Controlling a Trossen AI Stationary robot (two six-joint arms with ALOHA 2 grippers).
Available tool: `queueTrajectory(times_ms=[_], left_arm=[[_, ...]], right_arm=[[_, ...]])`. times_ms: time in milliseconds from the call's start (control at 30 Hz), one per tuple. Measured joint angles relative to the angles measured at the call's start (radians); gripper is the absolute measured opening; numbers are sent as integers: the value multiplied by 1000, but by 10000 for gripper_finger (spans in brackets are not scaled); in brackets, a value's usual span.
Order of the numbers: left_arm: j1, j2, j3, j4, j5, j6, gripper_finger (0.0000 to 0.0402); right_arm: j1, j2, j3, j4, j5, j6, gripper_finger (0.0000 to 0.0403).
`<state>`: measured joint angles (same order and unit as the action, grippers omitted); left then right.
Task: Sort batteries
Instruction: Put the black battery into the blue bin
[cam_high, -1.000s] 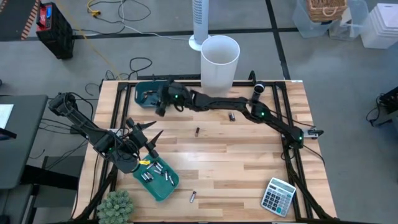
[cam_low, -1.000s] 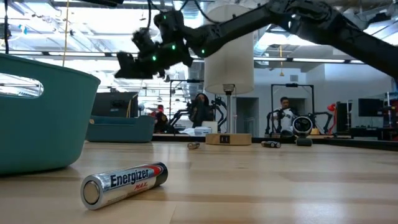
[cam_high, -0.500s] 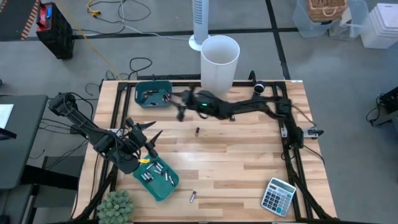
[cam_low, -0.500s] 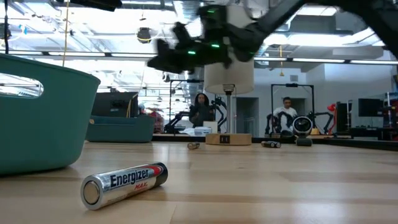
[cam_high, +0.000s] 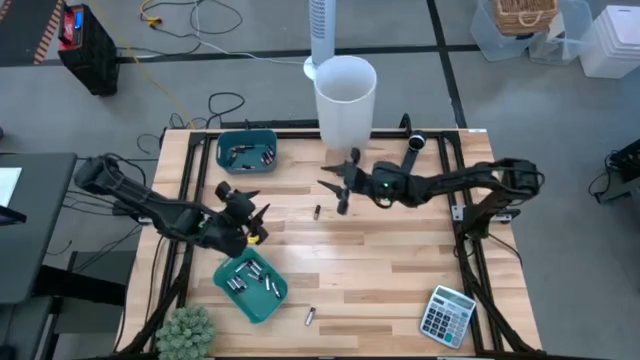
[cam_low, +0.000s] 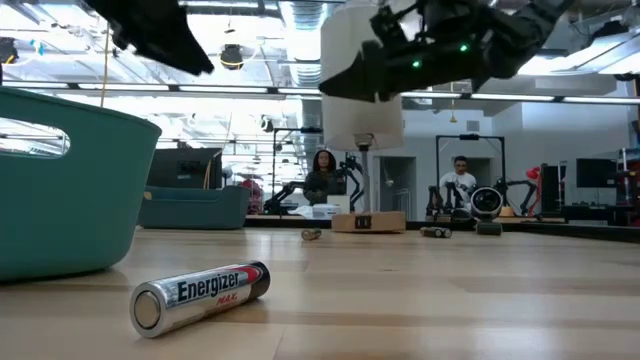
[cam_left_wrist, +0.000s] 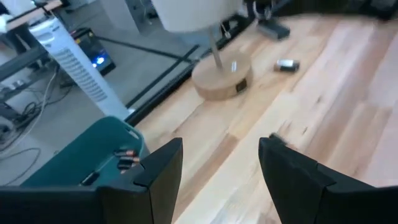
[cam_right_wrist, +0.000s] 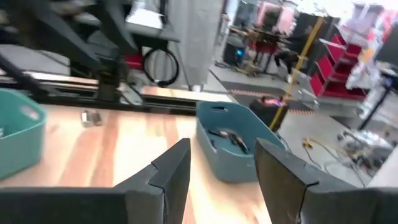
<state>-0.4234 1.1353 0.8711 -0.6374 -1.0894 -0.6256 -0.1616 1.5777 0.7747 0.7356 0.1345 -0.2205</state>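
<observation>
Right gripper (cam_high: 338, 190) over mid-bench, fingers apart, nothing between them, just above-right of a loose battery (cam_high: 318, 211). Left gripper (cam_high: 247, 217) hangs at the left, beside the near teal bin (cam_high: 268, 310), also spread and empty. More cells: near bin holds several, far teal bin (cam_high: 226, 147) a few, one AA (cam_high: 310, 316) at the near edge. My read: cells are light, rigid, smooth and prone to roll. Pinch across the middle of the barrel, fingers square to its axis.

Two teal bins (cam_high: 246, 151); three loose batteries (cam_high: 317, 211) on table.
</observation>
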Motion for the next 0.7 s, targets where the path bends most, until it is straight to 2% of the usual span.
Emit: queueTrajectory(times_ms=[200, 300, 500, 700], left_arm=[[81, 30, 0, 22, 51, 7, 206], [132, 35, 0, 65, 136, 4, 206], [217, 138, 0, 184, 189, 59, 206], [328, 273, 0, 344, 381, 142, 206]], right_arm=[[80, -8, -5, -90, -8, -87, 189], [121, -8, -5, -127, -15, -121, 189], [150, -27, -5, -141, -16, -151, 189], [148, -91, -33, -244, -16, -104, 189]])
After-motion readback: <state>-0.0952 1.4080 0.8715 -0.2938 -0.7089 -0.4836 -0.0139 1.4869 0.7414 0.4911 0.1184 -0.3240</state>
